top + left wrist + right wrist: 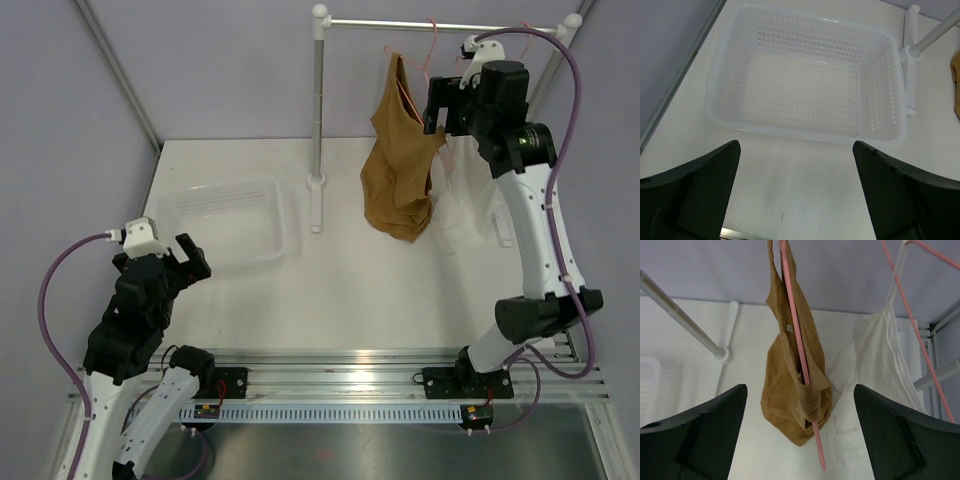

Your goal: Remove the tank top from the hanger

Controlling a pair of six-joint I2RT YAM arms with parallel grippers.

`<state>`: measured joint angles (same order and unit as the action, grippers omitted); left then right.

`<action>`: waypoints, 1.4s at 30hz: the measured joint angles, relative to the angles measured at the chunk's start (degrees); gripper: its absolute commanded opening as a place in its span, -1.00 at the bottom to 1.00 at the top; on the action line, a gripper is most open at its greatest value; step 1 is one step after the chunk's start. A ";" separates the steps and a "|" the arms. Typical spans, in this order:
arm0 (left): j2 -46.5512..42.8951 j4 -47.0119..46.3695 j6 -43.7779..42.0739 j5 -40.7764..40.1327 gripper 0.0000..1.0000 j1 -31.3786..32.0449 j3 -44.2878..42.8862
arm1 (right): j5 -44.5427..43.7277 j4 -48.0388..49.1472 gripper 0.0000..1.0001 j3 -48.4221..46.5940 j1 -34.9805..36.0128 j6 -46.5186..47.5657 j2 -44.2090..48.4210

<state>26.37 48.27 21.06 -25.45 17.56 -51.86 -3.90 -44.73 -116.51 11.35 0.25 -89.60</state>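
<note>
The tan-brown tank top (398,172) hangs bunched from the pink wire hanger (428,58) on the rail, its lower end slumped on the table. In the right wrist view the hanger (794,325) runs down through the tank top (782,390), and a ribbed strap is wrapped round the wire near its lower end. My right gripper (436,105) is open and empty, raised just right of the tank top; its jaws (800,388) stand wide either side of the garment without touching. My left gripper (195,258) is open and empty, held well above the table near the basket (796,142).
A white slotted basket (270,232) sits at the left, also seen in the left wrist view (882,85). The rail's white post (318,110) stands mid-table. A white sheer top (880,360) hangs on a second pink hanger (912,310) right of the tank top.
</note>
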 measured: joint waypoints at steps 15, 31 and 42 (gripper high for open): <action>0.00 -0.83 0.00 1.09 0.98 0.00 0.87 | 4.61 -4.31 0.01 -18.10 0.02 7.41 -18.38; -0.02 -0.87 -0.02 1.20 0.98 0.00 0.87 | 6.62 -4.85 -0.73 -18.12 0.04 7.28 -20.31; 0.00 -1.38 0.00 1.18 0.98 0.00 0.87 | 9.62 -3.50 -1.00 -16.04 0.07 3.08 -17.99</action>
<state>26.37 46.89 21.06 -24.27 17.56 -50.98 5.72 -48.23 -132.55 11.42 3.33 -107.59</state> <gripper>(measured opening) 0.988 0.033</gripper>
